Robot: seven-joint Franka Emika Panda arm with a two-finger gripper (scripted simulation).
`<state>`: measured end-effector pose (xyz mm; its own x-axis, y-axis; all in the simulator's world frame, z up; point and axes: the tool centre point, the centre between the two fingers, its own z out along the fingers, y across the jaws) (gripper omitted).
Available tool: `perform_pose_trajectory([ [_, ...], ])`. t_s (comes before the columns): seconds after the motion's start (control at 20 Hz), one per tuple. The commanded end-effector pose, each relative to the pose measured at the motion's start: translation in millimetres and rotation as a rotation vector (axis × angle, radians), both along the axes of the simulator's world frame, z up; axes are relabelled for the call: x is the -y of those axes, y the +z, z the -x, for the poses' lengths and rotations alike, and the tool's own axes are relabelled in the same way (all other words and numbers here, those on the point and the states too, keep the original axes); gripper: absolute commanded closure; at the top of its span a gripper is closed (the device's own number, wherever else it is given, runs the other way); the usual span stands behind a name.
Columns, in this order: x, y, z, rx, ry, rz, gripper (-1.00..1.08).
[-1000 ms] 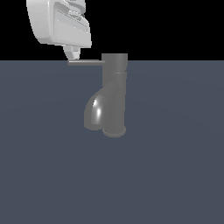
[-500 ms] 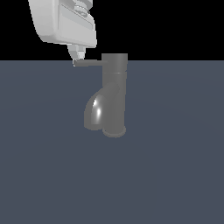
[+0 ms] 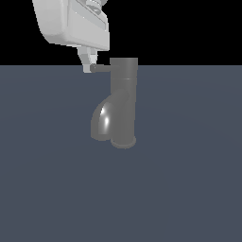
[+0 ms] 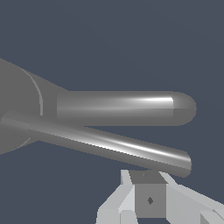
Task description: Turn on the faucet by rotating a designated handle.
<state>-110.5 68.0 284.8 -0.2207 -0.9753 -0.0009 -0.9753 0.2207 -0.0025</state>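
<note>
The dark grey faucet [image 3: 124, 104] stands upright on its round base, with its curved spout [image 3: 101, 120] bending down toward the exterior view's left. The thin handle [image 3: 101, 67] sticks out from the cap [image 3: 124, 68] toward the exterior view's left. My gripper [image 3: 88, 65] hangs from above with its fingers together, and its tip touches the handle's free end. In the wrist view the handle [image 4: 109, 146] runs slantwise just in front of my gripper [image 4: 148, 192]. The thicker spout [image 4: 127, 107] lies beyond the handle. Nothing is between the fingers.
The faucet stands on a flat blue-grey surface [image 3: 189, 165] that fills the lower part of the exterior view. Above its far edge the background is black. No other object shows.
My gripper has moved toward the exterior view's right, staying at the handle's end. The handle has swung with it and now looks shorter in that view.
</note>
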Motion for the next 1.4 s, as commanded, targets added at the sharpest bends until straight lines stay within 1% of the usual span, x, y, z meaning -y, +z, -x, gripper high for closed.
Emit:
perform_pose_trajectory([
  [0.0, 5.8, 0.2, 5.3, -0.002, -0.005, 0.001, 1.08],
  [0.05, 1.8, 0.0, 2.0, 0.000, -0.001, 0.001, 1.08],
  [1.0, 109.9, 0.2, 21.6, -0.002, -0.004, 0.000, 1.08],
  [1.05, 109.9, 0.2, 21.6, -0.002, -0.004, 0.000, 1.08],
  [1.1, 93.0, 0.0, 19.7, -0.001, 0.021, 0.002, 1.08],
  [1.35, 109.6, 0.0, 9.2, -0.001, 0.017, 0.002, 1.08],
])
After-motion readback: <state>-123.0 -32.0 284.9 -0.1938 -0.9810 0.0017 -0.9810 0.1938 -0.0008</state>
